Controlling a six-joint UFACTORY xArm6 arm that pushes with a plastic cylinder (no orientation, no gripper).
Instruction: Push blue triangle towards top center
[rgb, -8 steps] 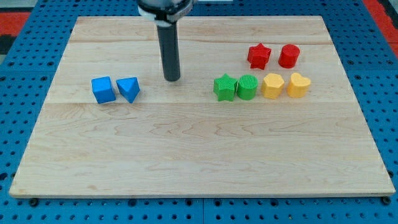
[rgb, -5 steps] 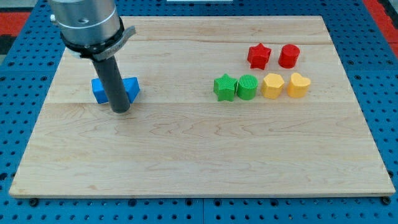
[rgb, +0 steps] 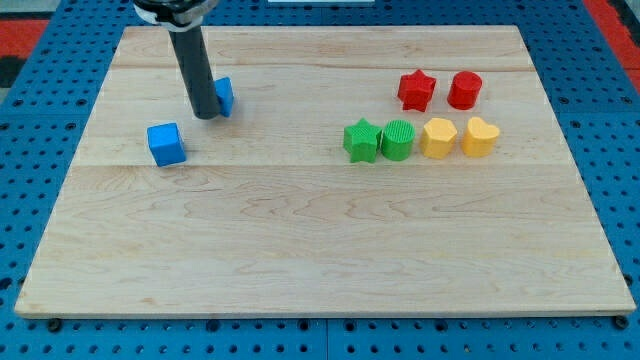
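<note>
blue triangle (rgb: 224, 96) half hidden behind rod; my tip (rgb: 205, 115) touching its left

My rod is dark grey, and my tip (rgb: 205, 114) is the same dark tone. The triangle (rgb: 223, 96) beside it is bright blue, as is the cube (rgb: 166, 144) on the left. On the right, the star (rgb: 416, 89) and cylinder (rgb: 464, 90) are red, another star (rgb: 361, 140) and ribbed cylinder (rgb: 397, 139) are green, two blocks (rgb: 438, 138) (rgb: 479, 136) are yellow. The board (rgb: 320, 250) is pale wood with faint grain, over a blue pegboard (rgb: 30, 180) dotted with holes
</note>
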